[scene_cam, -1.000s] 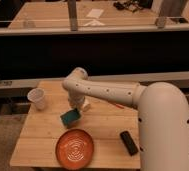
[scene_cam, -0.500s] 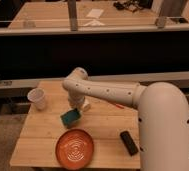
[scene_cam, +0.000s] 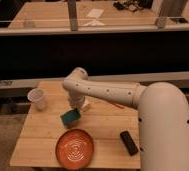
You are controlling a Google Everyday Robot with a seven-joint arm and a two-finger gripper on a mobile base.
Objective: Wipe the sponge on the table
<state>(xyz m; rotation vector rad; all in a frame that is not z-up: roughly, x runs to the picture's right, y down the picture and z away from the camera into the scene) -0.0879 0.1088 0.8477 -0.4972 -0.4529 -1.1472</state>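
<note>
Nothing visible has shifted since half a second ago: arm, sponge and the other objects sit in the same places.

The white robot arm (scene_cam: pixel 108 92) enters from the near right as a thick rounded segment. It narrows into a slimmer link that reaches left across the small light wooden table (scene_cam: pixel 38 140). At a rounded joint over the far middle of the tabletop it bends sharply and points straight down. The gripper (scene_cam: pixel 76 111) at its end is low over the table's middle, right at the top right edge of the small dark green rectangular sponge (scene_cam: pixel 70 118). Whether it is clamped on the sponge or only touching it cannot be told.

The sponge lies on the planks near the table's centre, slightly tilted, just beyond the far rim of the round orange plate (scene_cam: pixel 75 148). A small white block (scene_cam: pixel 86 105) sits just right of the gripper. A translucent white cup (scene_cam: pixel 37 98) stands upright at the far left of the table. A black rectangular block (scene_cam: pixel 129 142) lies near the right edge, partly beside the arm. Beyond the table runs a longer wooden bench (scene_cam: pixel 48 15) with metal rails.
</note>
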